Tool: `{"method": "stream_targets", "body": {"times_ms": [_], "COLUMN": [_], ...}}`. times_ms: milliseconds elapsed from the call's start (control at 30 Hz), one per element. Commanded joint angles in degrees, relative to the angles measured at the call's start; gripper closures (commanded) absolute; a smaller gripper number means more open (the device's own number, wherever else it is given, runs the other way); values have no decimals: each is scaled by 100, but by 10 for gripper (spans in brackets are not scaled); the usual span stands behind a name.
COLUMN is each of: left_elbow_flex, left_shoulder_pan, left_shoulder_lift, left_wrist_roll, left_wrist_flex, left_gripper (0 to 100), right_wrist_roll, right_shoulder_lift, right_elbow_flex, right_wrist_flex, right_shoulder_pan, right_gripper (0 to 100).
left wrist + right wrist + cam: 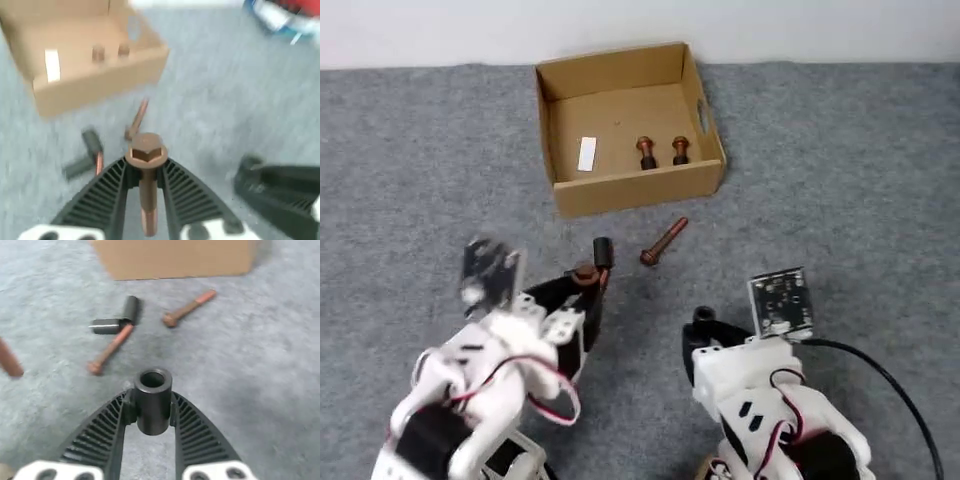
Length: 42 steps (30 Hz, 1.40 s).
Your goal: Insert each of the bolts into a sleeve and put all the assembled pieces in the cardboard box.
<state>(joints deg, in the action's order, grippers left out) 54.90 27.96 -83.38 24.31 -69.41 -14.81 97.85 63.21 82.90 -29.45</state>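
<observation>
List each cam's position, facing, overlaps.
High view: fixed above the table, looking down; both arms at the near edge, cardboard box beyond.
Left wrist view: on the left wrist, facing the box past the left pincer, shut on a bolt.
Right wrist view: on the right wrist, facing the box past the right pincer, shut on a sleeve.
Shared: all three show the box and the loose bolt before it.

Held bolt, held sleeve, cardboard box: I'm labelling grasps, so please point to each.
Held bolt (145, 154): left wrist view, on its hex head.
Held sleeve (152, 412): right wrist view, on its outer wall.
Cardboard box (638, 192): high view, on its front wall.
</observation>
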Motion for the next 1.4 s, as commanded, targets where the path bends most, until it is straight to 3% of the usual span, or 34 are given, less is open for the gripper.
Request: {"method": "stream_targets", "body": {"times_ms": [0,333,500,767,1367], "left_elbow_flex": [40,251,629,831,629], "left_shoulder_pan": [9,70,299,791,809], "left_shoulder_lift": [-651,-1046,-1046,-1046,-1046], "left_wrist_roll": [-220,-255,-255,-246,-229], "left_wrist_flex": [484,1468,1908,1899,1380], "left_gripper": [996,996,996,996,996], "right_wrist_roll": [88,123,721,1705,1732], "right_shoulder_lift": [48,-4,40,40,40], "right_elbow_flex": [35,149,308,633,633], "right_wrist_flex": [-295,-954,-980,-1798,-1991], "right_shoulder_pan": [-426,-1736,-2088,-2053,-1393], "right_gripper": [991,991,991,990,990]}}
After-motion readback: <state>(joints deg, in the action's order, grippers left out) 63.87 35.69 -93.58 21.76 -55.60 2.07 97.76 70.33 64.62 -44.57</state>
